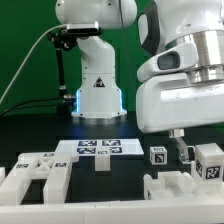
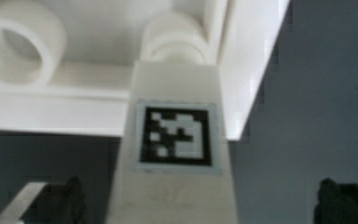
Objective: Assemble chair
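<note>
Between the wide-open jaws stands a tagged white post (image 2: 172,150), untouched.

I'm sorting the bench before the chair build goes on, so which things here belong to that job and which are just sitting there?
Part of the job:
- white chair parts along the front of the table
- tagged post right under the gripper
- open gripper

Not part of it:
- marker board, flat on the table
- black table
</note>
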{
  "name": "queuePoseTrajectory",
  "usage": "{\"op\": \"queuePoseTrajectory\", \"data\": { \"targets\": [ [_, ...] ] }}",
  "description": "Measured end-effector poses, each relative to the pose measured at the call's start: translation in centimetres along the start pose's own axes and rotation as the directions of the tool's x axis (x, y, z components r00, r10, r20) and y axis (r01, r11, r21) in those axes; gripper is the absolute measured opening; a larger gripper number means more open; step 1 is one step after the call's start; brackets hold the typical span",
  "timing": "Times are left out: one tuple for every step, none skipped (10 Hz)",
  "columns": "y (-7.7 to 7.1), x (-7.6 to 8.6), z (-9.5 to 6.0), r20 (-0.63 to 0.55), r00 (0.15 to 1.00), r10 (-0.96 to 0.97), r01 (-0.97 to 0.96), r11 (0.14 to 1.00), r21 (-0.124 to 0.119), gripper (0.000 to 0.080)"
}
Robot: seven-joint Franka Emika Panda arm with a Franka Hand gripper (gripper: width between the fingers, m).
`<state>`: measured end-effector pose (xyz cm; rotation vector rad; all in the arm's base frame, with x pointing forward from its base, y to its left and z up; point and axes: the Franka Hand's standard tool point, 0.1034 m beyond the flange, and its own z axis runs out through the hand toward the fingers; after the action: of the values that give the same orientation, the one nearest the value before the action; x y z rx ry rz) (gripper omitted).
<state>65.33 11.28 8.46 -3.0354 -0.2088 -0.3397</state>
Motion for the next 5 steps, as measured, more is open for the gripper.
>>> {"op": "queuePoseTrajectory", "data": {
  "targets": [
    [0.4, -0.43, 0.16, 0.049, 0.999, 0.004, -0.004, 1.0, 0.003, 0.0649],
    [-0.13, -0.86, -0.11, 0.132, 0.991, 0.005, -0.007, 1.0, 0.015, 0.0649],
    [-0.19, -0.54, -0.2, 0.153, 0.988, 0.005, -0.007, 1.0, 0.018, 0.0649],
    [-0.17, -0.55, -0.15, 0.155, 0.988, 0.005, -0.008, 1.0, 0.019, 0.0649],
    [-0.17, -0.56, -0.13, 0.154, 0.988, 0.005, -0.008, 1.0, 0.019, 0.0649]
  ]
}}
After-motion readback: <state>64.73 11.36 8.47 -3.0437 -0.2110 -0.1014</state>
